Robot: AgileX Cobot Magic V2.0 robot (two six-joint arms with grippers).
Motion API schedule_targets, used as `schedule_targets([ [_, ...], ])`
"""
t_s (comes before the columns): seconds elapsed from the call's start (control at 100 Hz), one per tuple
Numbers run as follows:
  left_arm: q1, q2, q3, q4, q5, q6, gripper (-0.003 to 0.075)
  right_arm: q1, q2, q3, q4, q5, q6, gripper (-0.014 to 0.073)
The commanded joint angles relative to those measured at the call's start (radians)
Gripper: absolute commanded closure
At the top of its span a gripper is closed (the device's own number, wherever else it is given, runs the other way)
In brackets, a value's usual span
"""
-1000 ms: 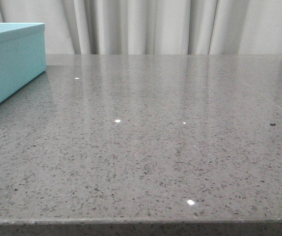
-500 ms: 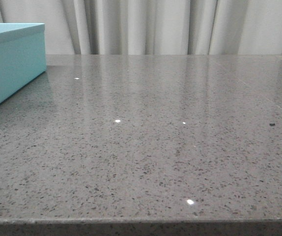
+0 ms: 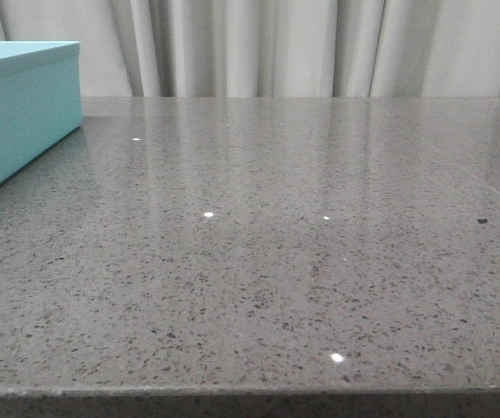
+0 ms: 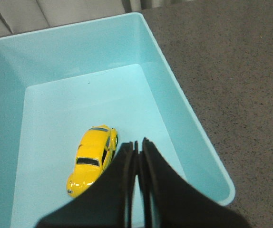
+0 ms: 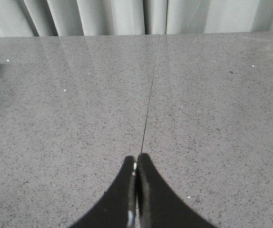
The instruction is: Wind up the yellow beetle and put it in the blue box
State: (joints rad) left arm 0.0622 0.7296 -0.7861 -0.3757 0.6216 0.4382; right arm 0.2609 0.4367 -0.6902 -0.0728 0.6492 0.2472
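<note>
The yellow beetle lies on the floor of the open blue box, upright on its wheels. Above the box hangs my left gripper, shut and empty, its black fingers well above the car and not touching it. In the front view only a corner of the blue box shows at the far left, and neither gripper nor the car appears there. My right gripper is shut with nothing in it, over bare grey table.
The speckled grey table runs from the front edge back to pale curtains. A thin seam crosses the tabletop in the right wrist view. A small dark speck lies at the right.
</note>
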Motion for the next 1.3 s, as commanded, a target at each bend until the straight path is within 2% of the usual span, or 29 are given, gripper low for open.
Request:
schedule_targets([
  [0.0,0.000,-0.088,0.064,-0.042,-0.122,0.002,0.0739,0.001,-0.018,0.018,-0.023,-0.122,-0.011,0.0657],
  [0.25,0.000,-0.296,0.252,-0.102,-0.128,0.002,0.0739,0.001,-0.103,0.116,-0.024,-0.191,-0.011,0.0657],
  [0.55,0.000,-0.481,0.363,-0.112,-0.128,0.002,0.0739,0.001,-0.217,0.223,-0.028,-0.231,-0.011,0.0657],
  [1.29,0.000,-0.500,0.371,-0.112,-0.122,0.002,0.0739,0.001,-0.253,0.246,-0.028,-0.226,-0.011,0.0662],
])
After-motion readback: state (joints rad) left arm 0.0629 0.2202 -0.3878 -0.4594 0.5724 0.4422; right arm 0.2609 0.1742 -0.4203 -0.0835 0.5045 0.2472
